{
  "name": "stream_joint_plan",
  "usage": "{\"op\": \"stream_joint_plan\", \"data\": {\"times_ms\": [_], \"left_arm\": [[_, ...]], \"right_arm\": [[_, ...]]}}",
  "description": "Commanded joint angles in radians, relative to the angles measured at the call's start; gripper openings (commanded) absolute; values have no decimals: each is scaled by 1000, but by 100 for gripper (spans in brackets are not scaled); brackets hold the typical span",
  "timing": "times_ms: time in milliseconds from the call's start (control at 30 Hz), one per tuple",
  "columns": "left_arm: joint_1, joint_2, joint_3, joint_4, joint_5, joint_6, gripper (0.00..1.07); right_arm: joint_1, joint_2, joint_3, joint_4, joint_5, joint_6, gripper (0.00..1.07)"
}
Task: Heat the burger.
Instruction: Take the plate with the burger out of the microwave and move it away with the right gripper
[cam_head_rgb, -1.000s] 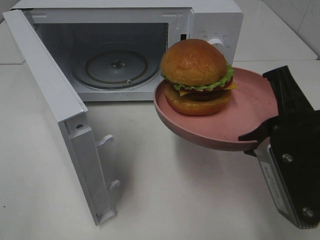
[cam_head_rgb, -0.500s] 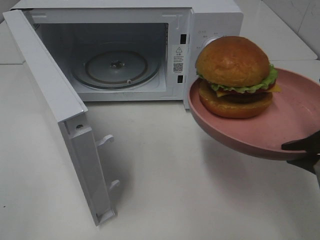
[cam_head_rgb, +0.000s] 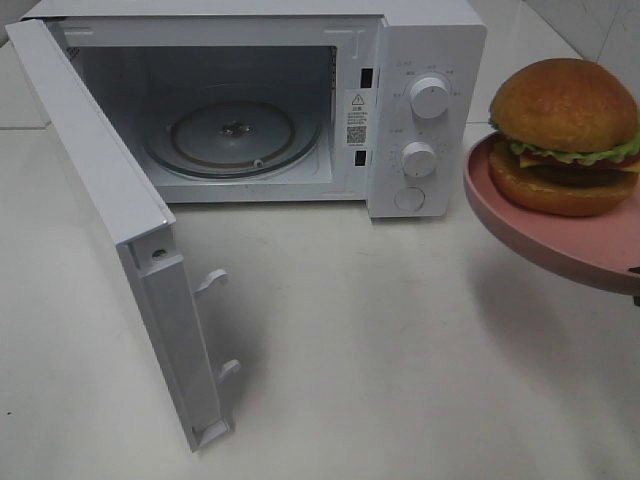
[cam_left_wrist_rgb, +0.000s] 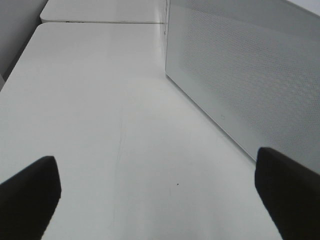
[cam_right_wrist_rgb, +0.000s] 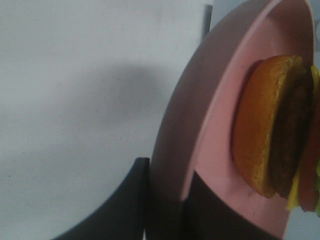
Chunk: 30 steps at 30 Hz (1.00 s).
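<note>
The burger (cam_head_rgb: 565, 135), with a glossy brown bun, green lettuce and a dark patty, rests on a pink plate (cam_head_rgb: 540, 225) held in the air at the right edge of the exterior high view, right of the microwave. In the right wrist view my right gripper (cam_right_wrist_rgb: 170, 200) is shut on the plate's rim (cam_right_wrist_rgb: 172, 135), one black finger under it and one inside, with the burger (cam_right_wrist_rgb: 270, 125) just beyond. My left gripper (cam_left_wrist_rgb: 159, 200) stands open over bare table, nothing between its fingers. It does not show in the exterior high view.
A white microwave (cam_head_rgb: 425, 60) stands at the back with its door (cam_head_rgb: 110, 200) swung wide open to the left and a glass turntable (cam_head_rgb: 230, 135) inside. Two knobs (cam_head_rgb: 430, 98) sit on its right panel. The door's perforated panel (cam_left_wrist_rgb: 240, 75) is beside my left gripper.
The plate with the burger has moved right, from in front of the microwave opening to the right edge. The right arm has left the exterior high view. The left gripper stays open.
</note>
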Motion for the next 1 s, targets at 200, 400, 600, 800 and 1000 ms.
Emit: {"op": "stream_joint_plan", "data": {"times_ms": [200, 400, 600, 800, 1000], "left_arm": [[2, -18, 3, -10, -3, -4, 98], [2, -18, 3, -10, -3, -4, 98], [2, -18, 3, -10, -3, -4, 98], [2, -18, 3, -10, -3, -4, 98], [2, -18, 3, -10, -3, -4, 98]], "right_arm": [[-2, -15, -8, -205, 120, 291, 1], [-2, -15, -8, -292, 215, 466, 1], [-2, 48, -8, -344, 333, 660, 1], [-2, 185, -9, -400, 420, 914, 1], [-2, 317, -69, -399, 474, 1135, 1]]}}
